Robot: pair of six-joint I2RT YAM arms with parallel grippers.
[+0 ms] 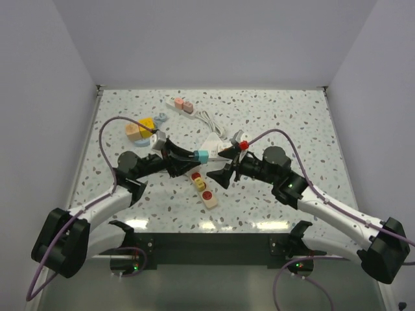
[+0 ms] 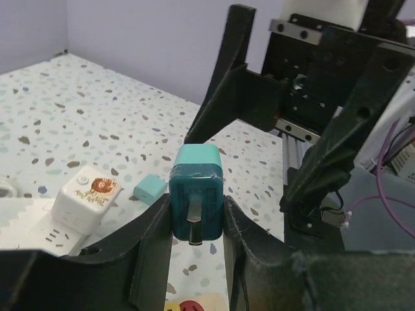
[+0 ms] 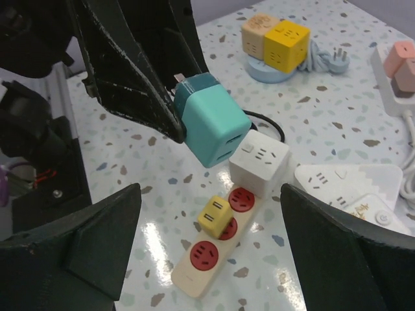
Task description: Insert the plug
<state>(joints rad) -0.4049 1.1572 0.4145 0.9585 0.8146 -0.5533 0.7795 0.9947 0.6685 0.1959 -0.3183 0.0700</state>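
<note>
Speckled desk (image 1: pixel 292 123), white walls (image 1: pixel 207 39): left tool (image 2: pixel 196 217) clamps the teal plug (image 2: pixel 196 175) aloft, near the strip (image 1: pixel 201 186); right tool (image 3: pixel 209 194) gapes empty (likely best bracing the strip). Square prongs (image 2: pixel 194 227) over a free red socket (image 3: pixel 202 254), then press straight.

Bright, even overhead light; glare streaks the near table (image 1: pixel 259 225).

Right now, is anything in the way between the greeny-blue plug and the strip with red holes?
Nothing visible blocks it. The plug, held in the left gripper, is raised near the strip. A yellow cube fills one socket, but the red sockets beside it look free.
</note>
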